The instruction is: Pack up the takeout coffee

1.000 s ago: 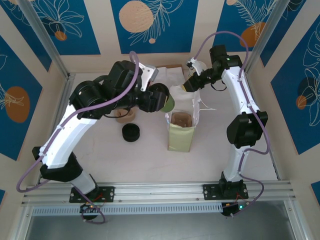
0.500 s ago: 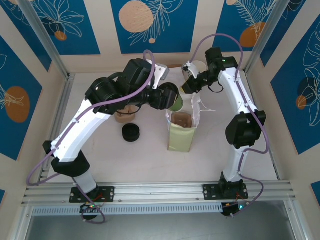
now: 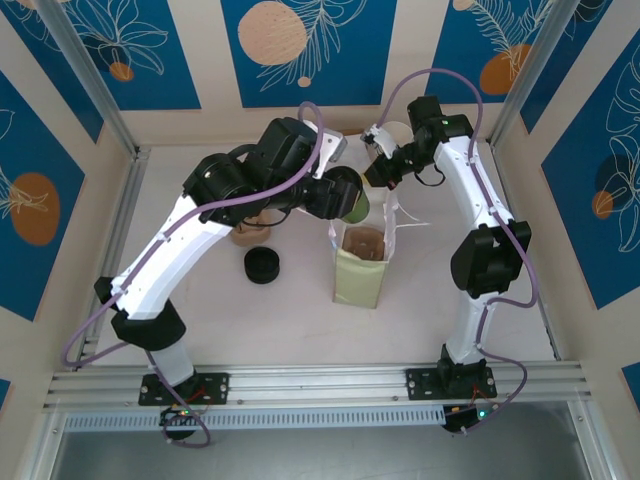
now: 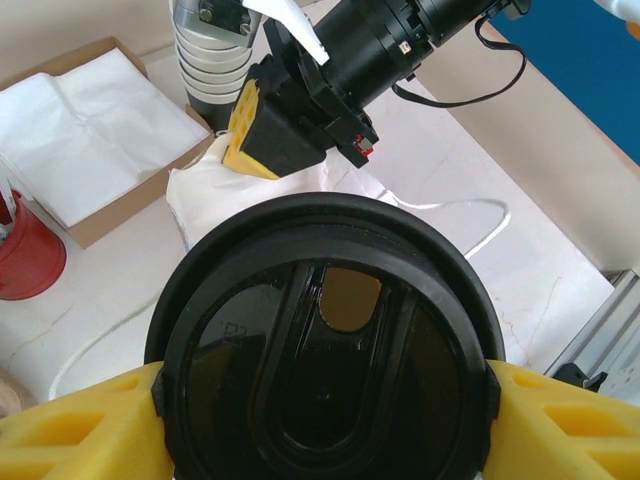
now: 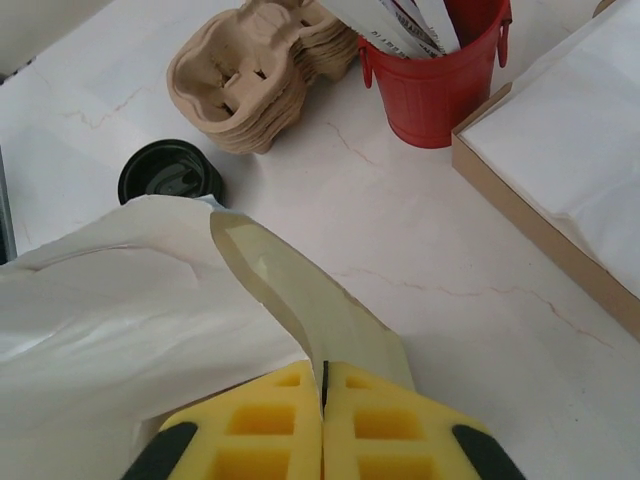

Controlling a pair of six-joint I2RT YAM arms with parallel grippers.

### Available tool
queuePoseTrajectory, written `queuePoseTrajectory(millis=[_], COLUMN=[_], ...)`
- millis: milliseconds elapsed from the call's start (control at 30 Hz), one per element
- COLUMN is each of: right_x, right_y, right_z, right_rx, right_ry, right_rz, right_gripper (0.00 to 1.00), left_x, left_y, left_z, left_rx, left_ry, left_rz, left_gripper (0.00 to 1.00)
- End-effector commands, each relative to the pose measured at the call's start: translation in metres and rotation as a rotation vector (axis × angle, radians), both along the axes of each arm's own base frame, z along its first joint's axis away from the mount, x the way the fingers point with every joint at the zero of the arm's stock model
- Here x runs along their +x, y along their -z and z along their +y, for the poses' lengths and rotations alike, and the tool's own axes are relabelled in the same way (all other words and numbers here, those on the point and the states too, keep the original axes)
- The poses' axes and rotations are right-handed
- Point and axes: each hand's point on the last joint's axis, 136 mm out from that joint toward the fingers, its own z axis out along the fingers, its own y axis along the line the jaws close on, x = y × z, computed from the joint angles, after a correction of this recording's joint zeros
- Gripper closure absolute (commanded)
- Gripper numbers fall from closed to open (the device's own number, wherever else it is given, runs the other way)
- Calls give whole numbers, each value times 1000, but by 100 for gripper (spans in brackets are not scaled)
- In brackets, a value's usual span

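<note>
The takeout coffee (image 4: 325, 370), a cup under a round black lid, sits between the yellow pads of my left gripper (image 4: 325, 400), which is shut on it. From above, the coffee (image 3: 350, 205) hangs tilted just left of the mouth of the pale green paper bag (image 3: 360, 280). My right gripper (image 5: 323, 385) is shut on the bag's rim flap (image 5: 300, 290), with white bag paper (image 5: 120, 300) spreading to its left. That right gripper (image 3: 378, 172) holds the bag's far edge, and its yellow pad (image 4: 265, 130) sits just beyond the lid.
A brown cup carrier (image 3: 363, 240) sits inside the bag. A stack of black lids (image 3: 262, 266) and a stack of carriers (image 5: 250, 80) lie left of it. A red bucket (image 5: 440, 70), a napkin box (image 5: 560, 160) and nested cups (image 4: 210, 50) stand at the back.
My left arm has carried the coffee to the right, up to the bag's mouth. My right gripper has closed on the bag's rim.
</note>
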Motion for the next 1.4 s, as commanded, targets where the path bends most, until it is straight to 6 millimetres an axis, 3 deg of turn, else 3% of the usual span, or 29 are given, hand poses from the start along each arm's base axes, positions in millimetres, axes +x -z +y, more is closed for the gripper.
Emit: queuePoseTrajectory(millis=[0, 433, 667, 900, 1133, 1367], right_x=[-3, -11, -20, -35, -42, -46], right_y=[-27, -37, -40, -35, -43, -47], right_z=[7, 14, 16, 21, 25, 37], right_rx=[41, 84, 110, 117, 166, 227], right_ry=[41, 207, 263, 271, 296, 303], right_rz=[-15, 102, 138, 187, 233, 252], right_gripper=[98, 100, 100, 100, 100, 100], left_x=[0, 19, 35, 39, 37, 32], left_y=[-7, 33, 59, 82, 93, 117], left_z=[-10, -31, -24, -23, -29, -27], left_rx=[-16, 72, 145, 199, 202, 250], left_ry=[32, 21, -44, -50, -30, 3], left_rz=[-32, -4, -49, -42, -20, -10], left_gripper=[32, 32, 31, 31, 30, 30])
